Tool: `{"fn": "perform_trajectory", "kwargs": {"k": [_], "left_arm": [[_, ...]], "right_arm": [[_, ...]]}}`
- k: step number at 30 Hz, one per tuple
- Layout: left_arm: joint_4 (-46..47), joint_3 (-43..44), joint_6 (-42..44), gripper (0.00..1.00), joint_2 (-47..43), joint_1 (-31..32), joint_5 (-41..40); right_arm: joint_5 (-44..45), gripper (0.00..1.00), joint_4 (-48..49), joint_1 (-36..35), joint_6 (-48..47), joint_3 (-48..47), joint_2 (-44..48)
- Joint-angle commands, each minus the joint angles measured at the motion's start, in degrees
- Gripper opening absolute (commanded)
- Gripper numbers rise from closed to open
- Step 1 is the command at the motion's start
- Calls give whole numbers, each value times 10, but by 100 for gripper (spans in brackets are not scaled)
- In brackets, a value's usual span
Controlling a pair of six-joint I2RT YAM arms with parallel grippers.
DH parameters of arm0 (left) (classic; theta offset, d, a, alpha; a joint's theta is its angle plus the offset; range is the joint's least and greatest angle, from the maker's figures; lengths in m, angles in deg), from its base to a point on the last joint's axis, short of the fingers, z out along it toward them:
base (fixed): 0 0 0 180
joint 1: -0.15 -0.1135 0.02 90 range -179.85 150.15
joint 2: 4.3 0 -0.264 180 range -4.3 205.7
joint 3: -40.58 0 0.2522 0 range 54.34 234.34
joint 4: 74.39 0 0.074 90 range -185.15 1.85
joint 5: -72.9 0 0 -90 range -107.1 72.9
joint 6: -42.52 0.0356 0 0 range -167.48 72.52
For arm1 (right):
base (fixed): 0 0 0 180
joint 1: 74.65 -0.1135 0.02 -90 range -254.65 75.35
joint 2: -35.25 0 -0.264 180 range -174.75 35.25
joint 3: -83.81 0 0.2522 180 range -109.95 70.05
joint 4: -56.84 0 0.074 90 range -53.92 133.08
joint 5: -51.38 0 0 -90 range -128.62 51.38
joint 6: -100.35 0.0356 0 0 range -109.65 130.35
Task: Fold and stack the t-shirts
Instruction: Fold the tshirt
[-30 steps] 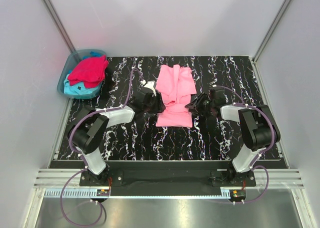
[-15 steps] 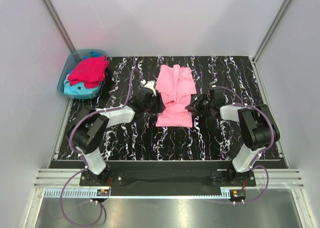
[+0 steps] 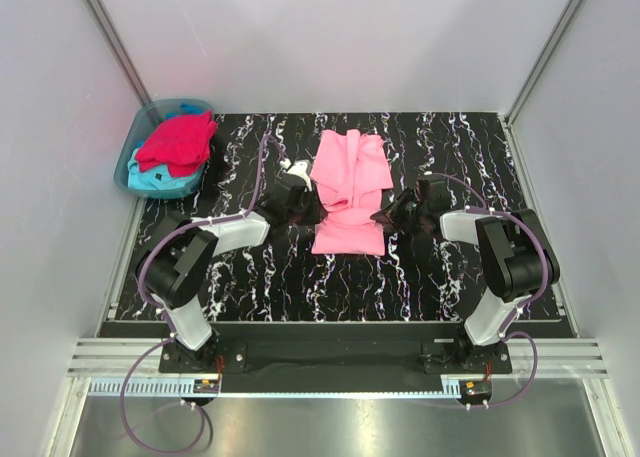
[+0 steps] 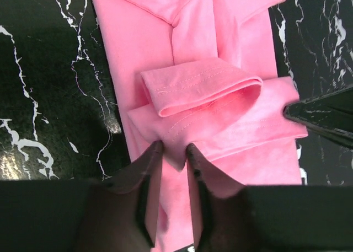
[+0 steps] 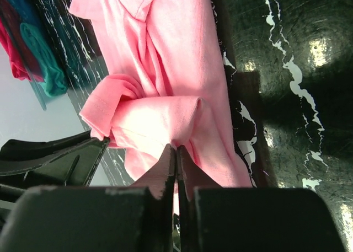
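Note:
The light pink t-shirt lies lengthwise in the middle of the black marble table, partly folded, and shows in the left wrist view and the right wrist view. My left gripper pinches its left edge; in the wrist view a fold of pink cloth sits between the fingers. My right gripper is shut on the right edge. The cloth between them is raised into a rolled fold. The crimson red t-shirt lies on the turquoise one in the tub.
The translucent blue-green plastic tub stands at the table's far left corner, also visible in the right wrist view. White walls close in the table on three sides. The arm bases sit at the near edge.
The middle band of the pink t-shirt has bunched up slightly between the two grippers. Both arms have barely moved.

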State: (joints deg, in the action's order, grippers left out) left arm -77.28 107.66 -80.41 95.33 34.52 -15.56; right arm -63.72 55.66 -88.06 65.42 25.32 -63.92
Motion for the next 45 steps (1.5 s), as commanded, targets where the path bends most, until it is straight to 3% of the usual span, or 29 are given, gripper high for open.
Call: {"fn": "perform_trajectory", "kwargs": {"k": [1,3,6,21,30,39,45], "left_arm": [[39,2,0,23,2,-4,7],[37,6,0,11,3,-4,7],[34,12,0,6,4,-4,7],[0,78,18,6,23,-13,-7],[-26,127,37,18,41,-26,-14],[-24,132,37,37,60,-33,-10],[-29,152,38,40,77,-38,-6]], "right_arm": [[-6,0,18,-6,4,-7,15],[-6,0,18,-6,7,-16,14],[-6,0,19,-6,18,-32,7],[-7,0,18,-6,51,-117,-34],[-3,6,30,-6,54,-111,-46],[19,32,35,-6,55,-114,-52],[30,32,74,-6,72,-119,-69]]}}
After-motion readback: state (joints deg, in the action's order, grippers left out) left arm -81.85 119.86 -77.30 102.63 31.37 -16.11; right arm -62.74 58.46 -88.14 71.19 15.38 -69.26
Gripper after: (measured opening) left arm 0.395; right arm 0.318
